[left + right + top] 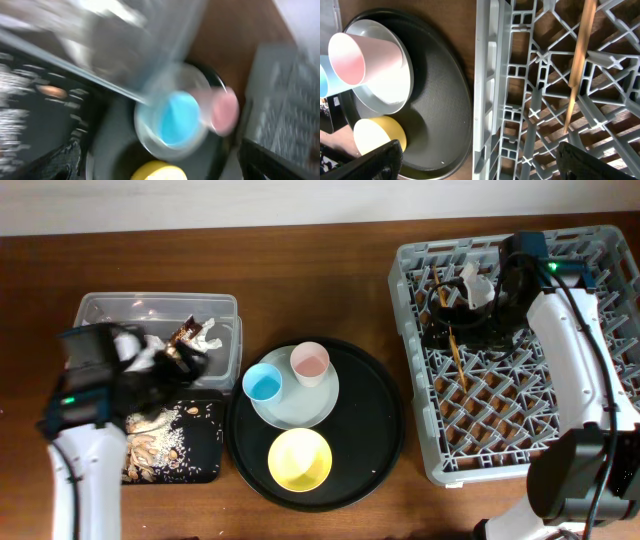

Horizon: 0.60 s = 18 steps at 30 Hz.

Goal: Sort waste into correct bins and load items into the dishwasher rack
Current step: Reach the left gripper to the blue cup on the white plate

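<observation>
Sorting waste: largely done, by the look of it. The shiny gold-brown candy wrapper [185, 331] and the crumpled white napkin [209, 336] lie in the clear tub [100, 305], and the beige food scraps [158, 443] are spread over the shallow black tray [207, 458].
Chopsticks: the wooden chopsticks [455, 358] already lie on the lattice of the dishwasher rack [405, 300], towards its far left part.
Still to load: the light-blue cup [263, 384] and the pink cup [310, 362] stand on the pale plate [300, 409]. The yellow bowl [300, 459] sits just in front of it, and all four are on the large round black tray [372, 430], not in the rack.
Left gripper [178, 365]: over the edge where tub and black tray meet. Its wrist view is badly blurred, but the jaws appear spread wide with nothing between them.
Right gripper [479, 150]: above the rack near the chopsticks, with jaws wide and empty.
Progress: judged a little past halfway. Waste and chopsticks are placed, while two cups, the bowl and the plate remain.
Worktop [300, 270]: brown wood, with the rack on the right and the bins on the left.
</observation>
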Motion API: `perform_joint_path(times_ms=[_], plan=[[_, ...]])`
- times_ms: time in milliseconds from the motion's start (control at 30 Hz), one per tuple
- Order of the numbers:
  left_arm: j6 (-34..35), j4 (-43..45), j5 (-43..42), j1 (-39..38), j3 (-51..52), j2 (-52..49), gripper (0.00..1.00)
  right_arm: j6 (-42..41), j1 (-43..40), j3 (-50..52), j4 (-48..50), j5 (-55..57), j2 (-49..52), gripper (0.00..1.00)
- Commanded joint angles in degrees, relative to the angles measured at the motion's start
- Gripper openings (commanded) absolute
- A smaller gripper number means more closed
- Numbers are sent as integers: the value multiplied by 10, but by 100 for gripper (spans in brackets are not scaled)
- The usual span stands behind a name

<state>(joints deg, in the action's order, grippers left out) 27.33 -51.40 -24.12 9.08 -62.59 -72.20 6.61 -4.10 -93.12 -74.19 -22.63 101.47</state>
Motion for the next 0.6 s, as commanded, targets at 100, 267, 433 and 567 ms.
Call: perform_joint_path(times_ms=[100,267,433,567], plan=[[5,26,98,-215,-5,8,99,0,-1,-8,-1,-9,1,99],[5,58,163,-262,-5,7,99,0,-1,-8,-1,-9,1,99],[68,21,239,-284,-1,-21,39,0,-1,-8,-1,-9,1,99],[81,21,283,-307,2,-69,25,0,-1,-8,-1,-9,1,99]])
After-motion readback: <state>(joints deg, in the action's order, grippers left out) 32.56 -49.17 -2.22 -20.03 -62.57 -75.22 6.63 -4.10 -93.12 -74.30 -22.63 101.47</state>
